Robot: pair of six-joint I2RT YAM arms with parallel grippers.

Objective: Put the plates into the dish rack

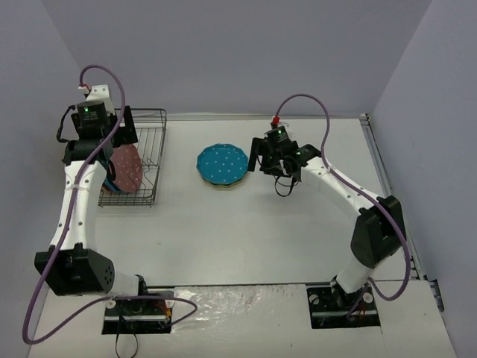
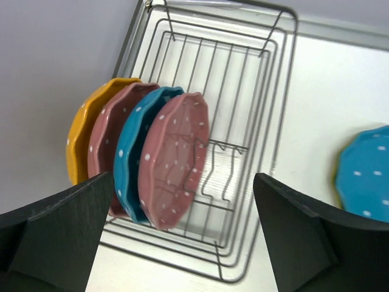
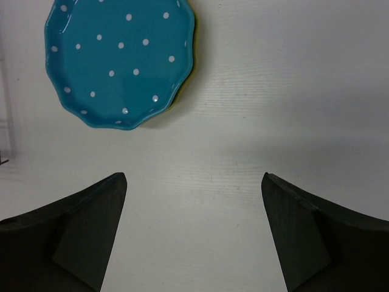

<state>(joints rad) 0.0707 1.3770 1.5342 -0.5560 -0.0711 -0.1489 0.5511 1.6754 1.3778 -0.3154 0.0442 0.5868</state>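
Plates standing on edge in the dish rack [image 2: 225,67] come to four by my count: orange-yellow plate [image 2: 82,140], first pink plate [image 2: 106,134], racked teal plate [image 2: 137,140], second pink plate [image 2: 176,158], all crowded at one end. My left tool [image 2: 182,201] hangs above them, fingers spread wide, gripping nothing. Out on the bench [image 1: 298,246] lie two more plates, the flat teal plate [image 1: 222,162] resting on an olive-yellow plate [image 3: 193,42]. My right tool [image 3: 194,182] hovers just beside that stack, likewise released.
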